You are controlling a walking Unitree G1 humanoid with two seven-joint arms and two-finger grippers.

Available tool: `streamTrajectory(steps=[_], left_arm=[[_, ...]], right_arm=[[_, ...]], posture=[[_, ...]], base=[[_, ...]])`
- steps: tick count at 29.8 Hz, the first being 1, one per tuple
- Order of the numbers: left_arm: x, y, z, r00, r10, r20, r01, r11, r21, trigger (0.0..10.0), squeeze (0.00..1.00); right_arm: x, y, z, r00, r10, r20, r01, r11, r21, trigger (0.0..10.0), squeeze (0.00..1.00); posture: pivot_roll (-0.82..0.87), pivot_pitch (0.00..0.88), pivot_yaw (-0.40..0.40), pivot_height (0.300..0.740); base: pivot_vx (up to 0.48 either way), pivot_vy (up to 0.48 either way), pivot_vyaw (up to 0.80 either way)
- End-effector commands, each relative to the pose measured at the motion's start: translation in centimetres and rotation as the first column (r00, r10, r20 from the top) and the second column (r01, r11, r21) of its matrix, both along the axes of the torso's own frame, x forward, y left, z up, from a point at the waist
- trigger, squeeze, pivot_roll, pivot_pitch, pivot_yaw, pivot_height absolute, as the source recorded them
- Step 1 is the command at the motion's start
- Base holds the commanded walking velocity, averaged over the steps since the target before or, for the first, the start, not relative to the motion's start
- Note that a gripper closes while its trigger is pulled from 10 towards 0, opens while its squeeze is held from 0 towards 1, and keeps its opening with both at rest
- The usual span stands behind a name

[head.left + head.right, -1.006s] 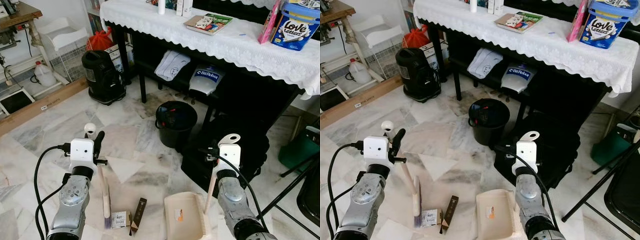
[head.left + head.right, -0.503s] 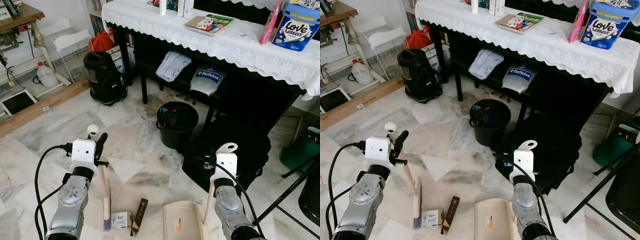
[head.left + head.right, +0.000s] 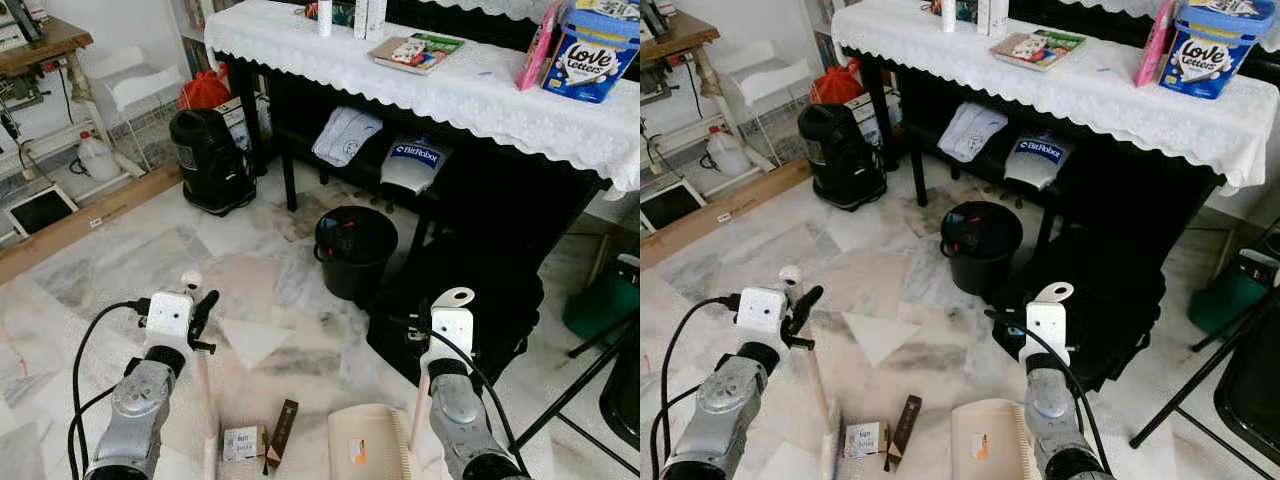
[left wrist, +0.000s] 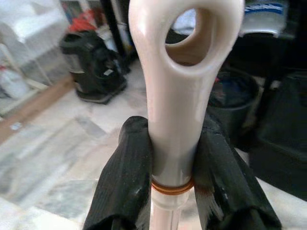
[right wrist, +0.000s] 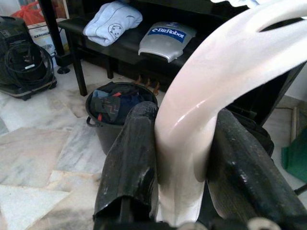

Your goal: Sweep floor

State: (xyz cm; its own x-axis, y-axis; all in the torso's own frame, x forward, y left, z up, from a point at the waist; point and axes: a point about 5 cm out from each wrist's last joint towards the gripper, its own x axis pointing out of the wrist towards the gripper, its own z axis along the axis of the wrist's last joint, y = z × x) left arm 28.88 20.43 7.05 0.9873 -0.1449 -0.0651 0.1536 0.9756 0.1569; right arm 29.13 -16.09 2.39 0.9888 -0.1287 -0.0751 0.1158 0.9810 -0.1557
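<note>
From my head, the small box (image 3: 240,442) and brown strip (image 3: 281,434) lie on the floor between my brush (image 3: 206,400) and dustpan (image 3: 365,445); the black bin (image 3: 354,250) holds cloths. My left tool (image 4: 173,158) clamps the brush handle. My right tool (image 5: 184,158) clamps the dustpan handle.

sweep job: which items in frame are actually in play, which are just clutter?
In play:
- brush, clamped in left pincer
- dustpan, handle in right pincer
- small box and brown stick on the floor between them

Lying about:
- black bin of cloths
- vacuum
- Love Letters tub
- book
- white jug
</note>
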Motion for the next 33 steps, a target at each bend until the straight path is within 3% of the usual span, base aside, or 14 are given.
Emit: streamTrajectory(steps=[1, 6, 14, 19, 25, 29, 33], left_arm=[[0.4, -0.4, 0.2, 1.0, -0.026, 0.0, 0.026, 0.998, -0.052, 10.0, 0.0], [1.1, 0.2, 1.1, 1.0, 0.012, 0.021, -0.008, 0.987, -0.157, 10.0, 0.0], [1.6, -0.1, 2.1, 0.998, -0.044, 0.033, 0.051, 0.965, -0.256, 10.0, 0.0], [1.8, -1.4, 2.7, 0.989, -0.143, 0.037, 0.147, 0.944, -0.294, 10.0, 0.0], [1.8, -2.2, 2.9, 0.981, -0.191, 0.04, 0.194, 0.927, -0.321, 10.0, 0.0], [1.5, -3.6, 3.3, 0.955, -0.293, 0.043, 0.286, 0.879, -0.381, 10.0, 0.0], [1.3, -4.1, 3.6, 0.941, -0.336, 0.032, 0.322, 0.867, -0.381, 10.0, 0.0]], right_arm=[[-0.2, 0.1, -0.2, 0.999, 0.033, -0.006, -0.033, 0.999, -0.032, 10.0, 0.0], [-0.3, 0.1, -0.2, 0.999, 0.041, -0.002, -0.041, 0.998, -0.041, 10.0, 0.0], [-0.3, 0.2, -0.3, 0.999, 0.034, -0.005, -0.034, 0.999, -0.033, 10.0, 0.0], [-0.3, 0.3, -0.3, 0.999, 0.034, -0.008, -0.035, 0.999, -0.032, 10.0, 0.0], [-0.3, 0.5, -0.3, 0.999, 0.036, -0.009, -0.037, 0.999, -0.03, 10.0, 0.0], [-0.2, 0.6, -0.3, 0.999, 0.039, -0.014, -0.039, 0.999, -0.029, 10.0, 0.0], [-0.2, 0.6, -0.3, 0.999, 0.038, -0.015, -0.038, 0.999, -0.03, 10.0, 0.0]], posture=[[0.12, 0.071, 0.047, 0.74], [0.13, 0.074, 0.048, 0.74], [0.13, 0.07, 0.053, 0.74], [0.13, 0.057, 0.056, 0.74], [0.13, 0.051, 0.057, 0.74], [0.14, 0.041, 0.056, 0.74], [0.14, 0.041, 0.056, 0.74]], base=[[0.0, 0.0, 0.0], [0.0, 0.0, 0.0], [0.0, 0.0, 0.0], [0.0, 0.0, 0.0], [0.0, 0.0, 0.0], [0.0, 0.0, 0.0], [0.0, 0.0, 0.0]])
